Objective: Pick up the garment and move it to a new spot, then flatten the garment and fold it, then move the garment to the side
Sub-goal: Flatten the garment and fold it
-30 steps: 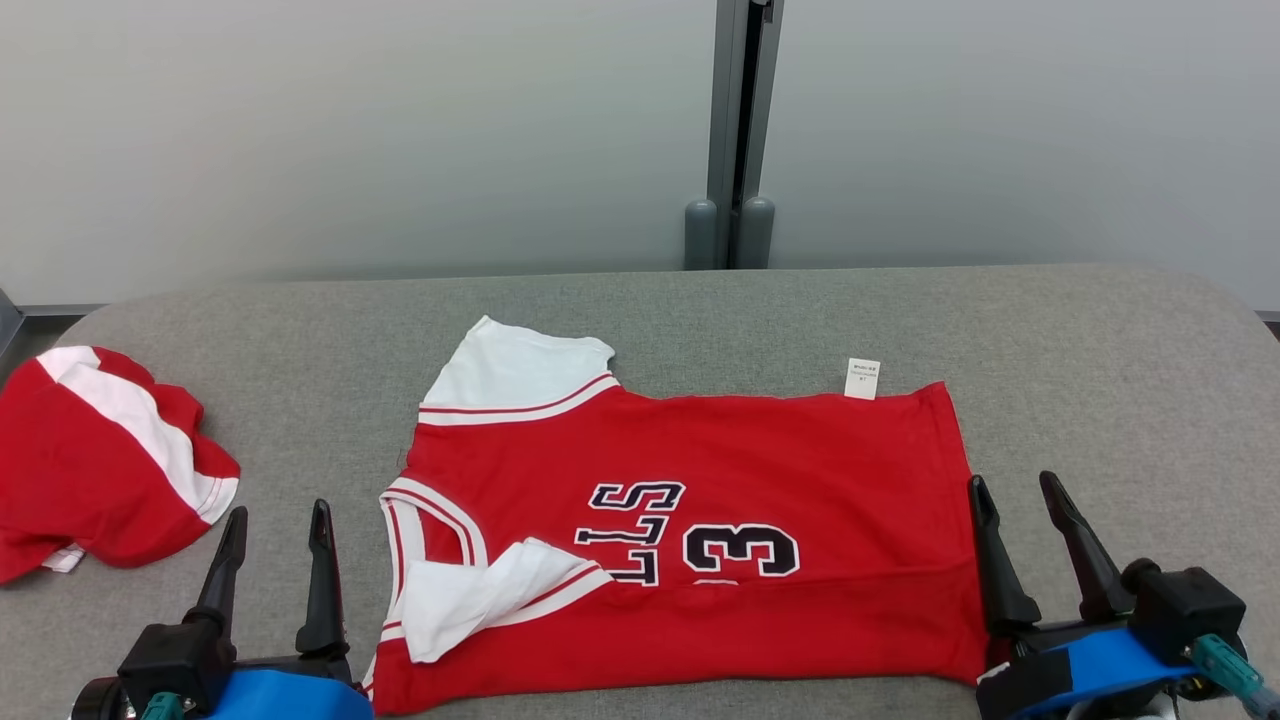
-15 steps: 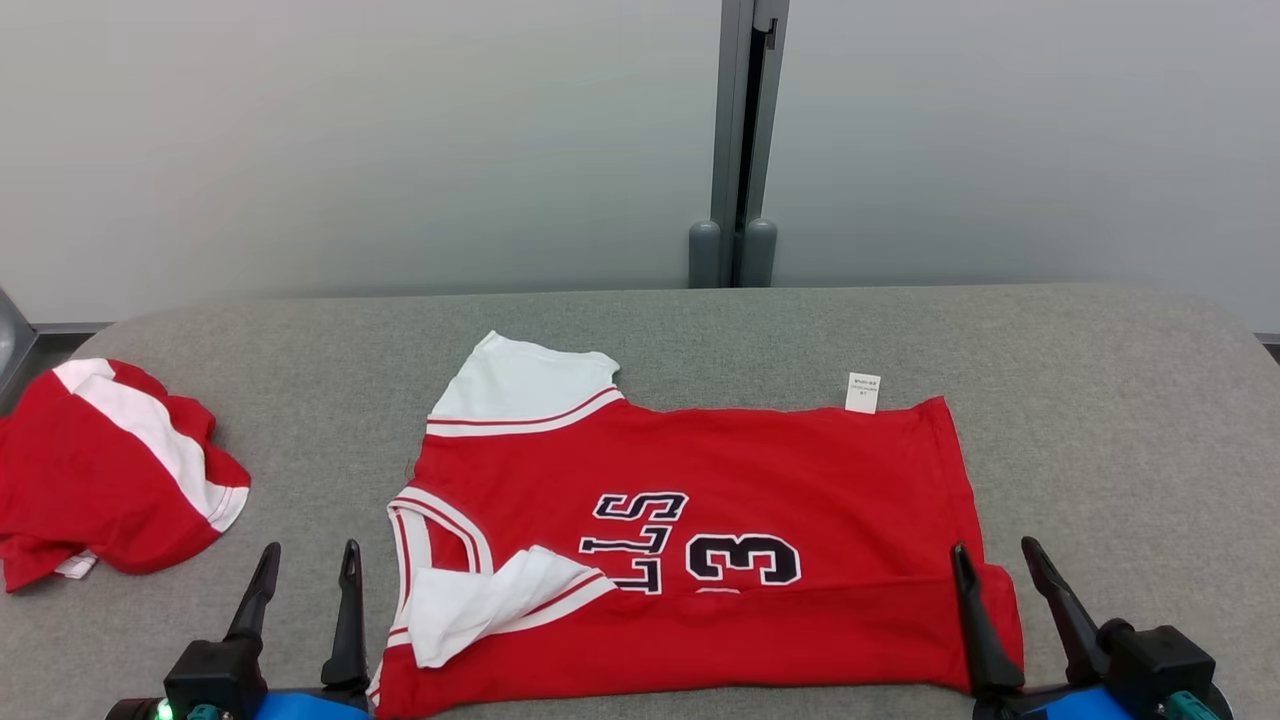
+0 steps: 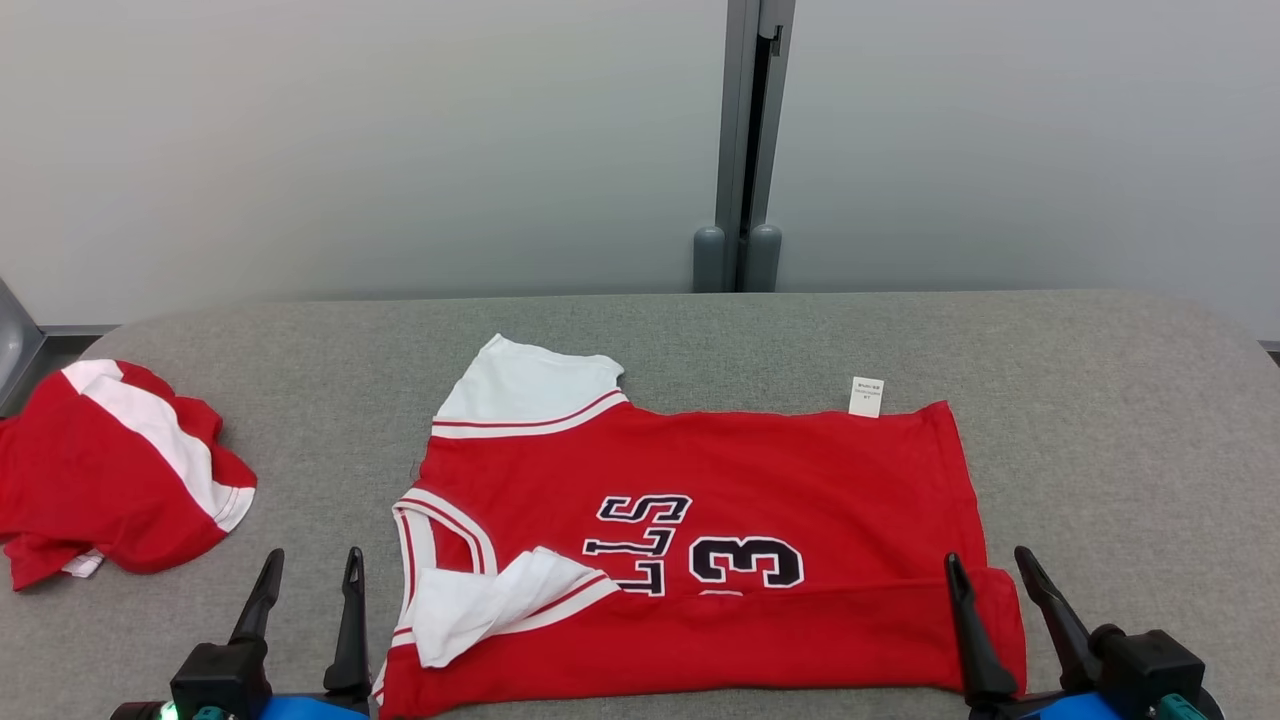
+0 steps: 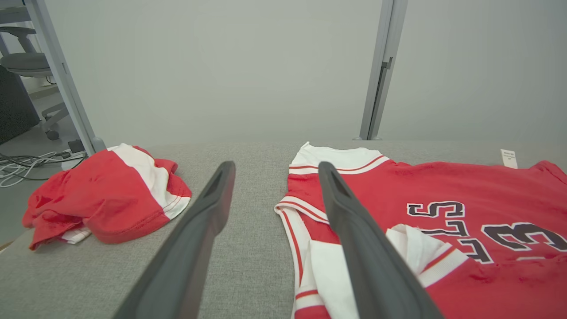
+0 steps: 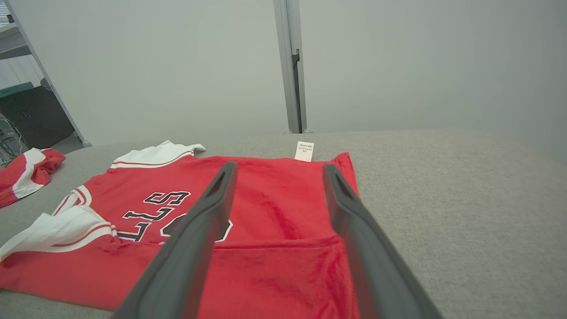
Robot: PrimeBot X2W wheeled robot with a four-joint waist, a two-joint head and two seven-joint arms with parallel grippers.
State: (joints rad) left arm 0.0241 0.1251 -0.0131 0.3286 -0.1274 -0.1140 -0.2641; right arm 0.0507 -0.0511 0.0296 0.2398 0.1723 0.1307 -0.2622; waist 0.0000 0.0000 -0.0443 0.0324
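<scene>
Pulling back, both arms! The whole head view has slid down a touch over the last second, and that is the camera. The grippers have dropped further than the scene, so I read it as a retreat toward the robot.

The left gripper (image 3: 312,552) hangs with fingers spread and empty over bare table (image 3: 1100,400), just left of the jersey's neckline. The right gripper (image 3: 986,555) is just as wide and holds nothing. A second ago it stood off the right hem; now it shows over the near right corner.

The jersey (image 3: 700,470) itself hasn't budged. It lies spread across the middle of the table, number up, neck to the left and hem to the right, with its label (image 3: 866,396) poking off the far edge. A folded band (image 3: 750,640) runs along the near edge, and the near sleeve (image 3: 490,600) is flipped in over the chest.

Far left, well apart, sits a crumpled red-and-white garment (image 3: 110,480), untouched.

What does it mean? My guess is that the placing and flattening are done and one lengthwise fold is in. Both grippers are free, level with the two near corners, and look set to reach in for the next fold. That loose sleeve could bunch up if it's caught.
</scene>
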